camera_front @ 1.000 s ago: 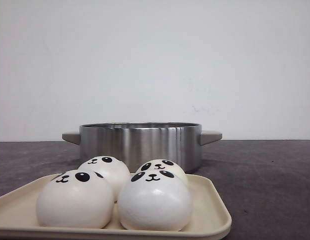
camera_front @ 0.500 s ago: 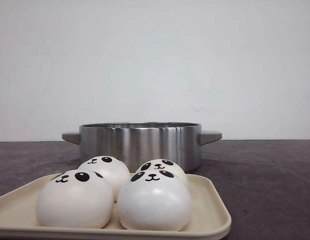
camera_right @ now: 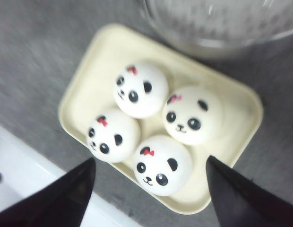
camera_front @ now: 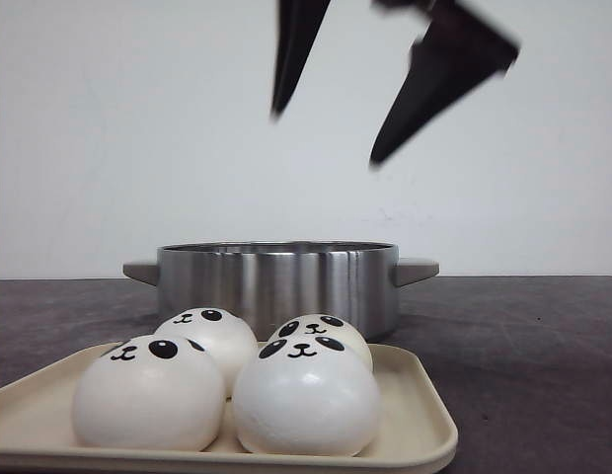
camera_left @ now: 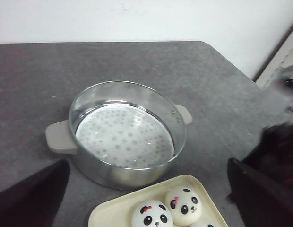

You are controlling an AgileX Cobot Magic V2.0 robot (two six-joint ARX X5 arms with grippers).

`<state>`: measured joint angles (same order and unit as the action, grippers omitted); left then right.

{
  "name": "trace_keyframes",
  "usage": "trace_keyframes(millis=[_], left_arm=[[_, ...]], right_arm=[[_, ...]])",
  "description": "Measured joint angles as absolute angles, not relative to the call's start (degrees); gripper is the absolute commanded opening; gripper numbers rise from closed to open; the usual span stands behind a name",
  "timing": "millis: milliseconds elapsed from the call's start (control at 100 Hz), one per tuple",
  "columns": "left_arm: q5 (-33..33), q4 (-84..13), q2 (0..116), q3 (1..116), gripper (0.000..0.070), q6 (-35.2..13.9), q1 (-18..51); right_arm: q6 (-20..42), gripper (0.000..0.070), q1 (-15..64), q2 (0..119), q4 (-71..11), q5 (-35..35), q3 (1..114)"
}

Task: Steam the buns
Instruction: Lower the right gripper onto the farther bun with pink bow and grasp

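Four buns (camera_front: 227, 385) sit packed together on a cream tray (camera_front: 424, 425), touching one another, two nearer the pot (camera_front: 276, 281) and two farther from it. The tray lies on the grey table (camera_front: 523, 355) just beside the steel pot, on the side away from the wall. The pot holds a perforated steamer plate (camera_left: 124, 137) with nothing on it, and has a grey handle on each side. The right gripper (camera_right: 149, 189) hangs above the tray with its dark fingers (camera_right: 61, 198) spread wide, nothing between them; the front view shows the same two fingers (camera_front: 434, 79) high above the pot, blurred. The left gripper (camera_left: 146, 198) hangs over the pot and the tray's near edge, its jaws also wide apart and holding nothing. Each bun shows a panda face, with a small red or pink bow in the right wrist view.
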<state>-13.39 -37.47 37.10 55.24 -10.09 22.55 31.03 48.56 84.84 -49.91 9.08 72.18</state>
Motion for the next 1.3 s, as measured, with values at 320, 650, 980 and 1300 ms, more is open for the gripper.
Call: trace_keyframes(millis=[320,650,980,1300], left_arm=[[-13.39,-37.47,37.10,55.24,0.0700,-10.09,24.14],[-13.37,-37.47,37.12,55.24,0.0700,-10.09,24.84],[-13.37,-37.47,37.12,55.24,0.0700,-10.09,24.91],[-13.37,-37.50,37.12,55.24,0.0700,-10.09,24.91]], right_arm=[[31.57,0.0446,48.34,96.27,-48.47,8.99,72.18],[31.57,0.0395,48.36,102.04,-46.33,5.08,72.18],[31.59,0.0202,47.68,102.10,-45.93,1.06,72.20],[30.24,0.0000,47.70,103.02,-46.06,-0.21,72.31]])
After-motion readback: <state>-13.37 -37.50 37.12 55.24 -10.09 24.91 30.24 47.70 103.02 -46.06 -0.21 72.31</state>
